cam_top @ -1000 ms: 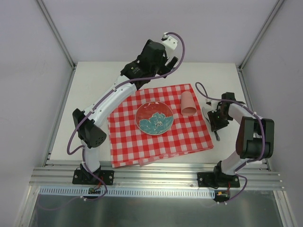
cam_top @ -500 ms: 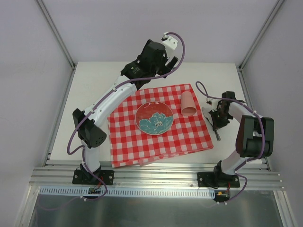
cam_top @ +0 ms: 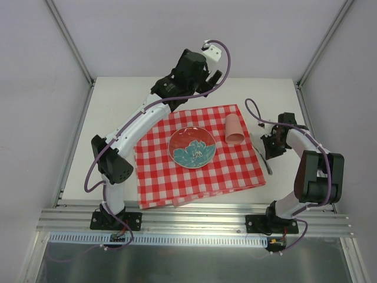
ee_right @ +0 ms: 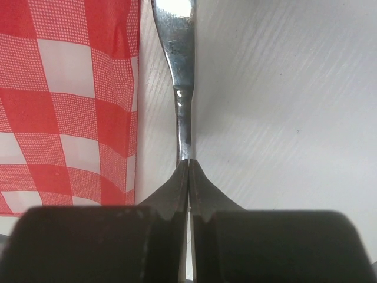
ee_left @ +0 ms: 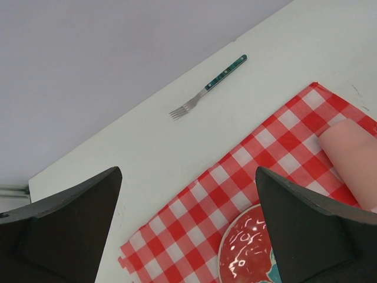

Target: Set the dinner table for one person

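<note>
On the off-white dinner table (cam_top: 118,112) lies a red-and-white checked cloth (cam_top: 171,177). A red plate with a teal flower (cam_top: 192,147) sits in its middle, and a pink cup (cam_top: 234,130) lies on its side at the back right corner. Just right of the cloth's edge, my right gripper (cam_top: 272,147) is low over the table and shut just above the thin shaft of a silver metal utensil (ee_right: 181,71). My left gripper (ee_left: 188,236) hangs open high beyond the middle of the cloth's back edge, holding nothing. A teal-handled fork (ee_left: 207,88) lies on the bare table beyond it.
Aluminium rails run along the table's near edge (cam_top: 194,221) and up both sides. Grey walls close in the back and the sides. The utensil's free end (cam_top: 269,170) pokes out toward the front beside the cloth's right edge.
My right gripper's fingers have closed just above the metal utensil, and the wrist has shifted slightly to the right. The left arm has stayed still.
</note>
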`<state>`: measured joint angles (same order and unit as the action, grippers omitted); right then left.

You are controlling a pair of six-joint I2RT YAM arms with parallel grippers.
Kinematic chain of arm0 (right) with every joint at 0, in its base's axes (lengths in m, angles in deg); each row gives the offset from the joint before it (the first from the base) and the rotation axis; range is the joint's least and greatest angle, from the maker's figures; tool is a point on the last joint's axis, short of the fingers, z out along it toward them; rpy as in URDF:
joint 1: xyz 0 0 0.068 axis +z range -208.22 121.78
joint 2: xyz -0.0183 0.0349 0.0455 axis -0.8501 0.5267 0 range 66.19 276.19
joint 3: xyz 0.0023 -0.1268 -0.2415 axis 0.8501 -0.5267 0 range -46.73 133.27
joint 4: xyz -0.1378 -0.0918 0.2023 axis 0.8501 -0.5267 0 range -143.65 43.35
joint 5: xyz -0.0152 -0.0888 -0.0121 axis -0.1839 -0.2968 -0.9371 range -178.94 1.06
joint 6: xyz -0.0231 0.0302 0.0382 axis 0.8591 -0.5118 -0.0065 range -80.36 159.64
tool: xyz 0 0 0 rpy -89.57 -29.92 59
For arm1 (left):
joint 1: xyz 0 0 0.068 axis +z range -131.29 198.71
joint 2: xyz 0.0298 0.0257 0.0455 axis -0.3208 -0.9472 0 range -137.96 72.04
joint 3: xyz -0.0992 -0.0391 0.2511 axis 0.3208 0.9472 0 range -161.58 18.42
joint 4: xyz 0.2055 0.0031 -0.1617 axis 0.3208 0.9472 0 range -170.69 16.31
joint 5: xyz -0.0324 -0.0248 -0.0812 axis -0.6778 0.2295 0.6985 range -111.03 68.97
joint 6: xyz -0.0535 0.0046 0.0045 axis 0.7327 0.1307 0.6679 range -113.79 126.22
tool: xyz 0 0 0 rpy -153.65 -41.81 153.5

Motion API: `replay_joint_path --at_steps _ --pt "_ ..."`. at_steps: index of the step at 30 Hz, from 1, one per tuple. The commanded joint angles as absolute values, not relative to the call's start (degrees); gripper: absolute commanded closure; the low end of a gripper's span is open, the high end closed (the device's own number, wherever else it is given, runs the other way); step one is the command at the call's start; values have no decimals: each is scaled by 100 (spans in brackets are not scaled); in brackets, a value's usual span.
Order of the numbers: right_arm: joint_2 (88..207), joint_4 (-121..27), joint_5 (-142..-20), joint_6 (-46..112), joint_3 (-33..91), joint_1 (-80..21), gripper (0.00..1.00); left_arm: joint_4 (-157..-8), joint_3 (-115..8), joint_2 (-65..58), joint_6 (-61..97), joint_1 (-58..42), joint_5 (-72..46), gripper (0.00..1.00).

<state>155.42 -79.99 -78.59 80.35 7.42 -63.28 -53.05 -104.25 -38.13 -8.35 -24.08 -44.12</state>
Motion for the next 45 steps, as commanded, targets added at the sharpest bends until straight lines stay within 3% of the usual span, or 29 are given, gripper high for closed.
replay_joint_path --at_steps 1,2,3,6,9,18,23,25,27,30,45 --pt "15416 -8163 -7699 7981 873 -6358 100 -5493 -10682 -3826 -846 -2462 -4467 1" --pt "15460 -8137 -7690 7963 864 -6358 99 -5485 -10674 -3826 -855 -2462 -4476 1" --pt "15495 -8110 -7707 7937 864 -6358 92 -5485 -10674 -3826 -846 -2471 -4485 1" --pt "15653 -7979 -7698 7849 855 -6349 57 -5485 -10647 -3817 -864 -2471 -4493 1" --pt "15689 -7759 -7707 7875 820 -6349 53 -5485 -10647 -3817 -873 -2471 -4493 1" --pt "15926 -7556 -7444 8192 898 -6288 60 -5476 -10647 -3852 -864 -2488 -4502 1" --pt "16680 -8143 -7672 8279 1347 -6112 60 -5485 -10674 -3861 -864 -2497 -4511 1" --pt "16691 -8058 -7733 8183 1348 -6051 64 -5485 -10665 -3870 -873 -2506 -4511 1" --pt "16822 -8136 -7751 8165 1417 -5936 82 -5485 -10674 -3870 -873 -2506 -4511 1" --pt "16841 -8163 -7751 8121 1427 -5901 99 -5485 -10656 -3853 -881 -2506 -4520 1" --pt "16041 -8567 -7611 7981 1418 -5998 100 -5502 -10674 -3861 -890 -2497 -4555 1"
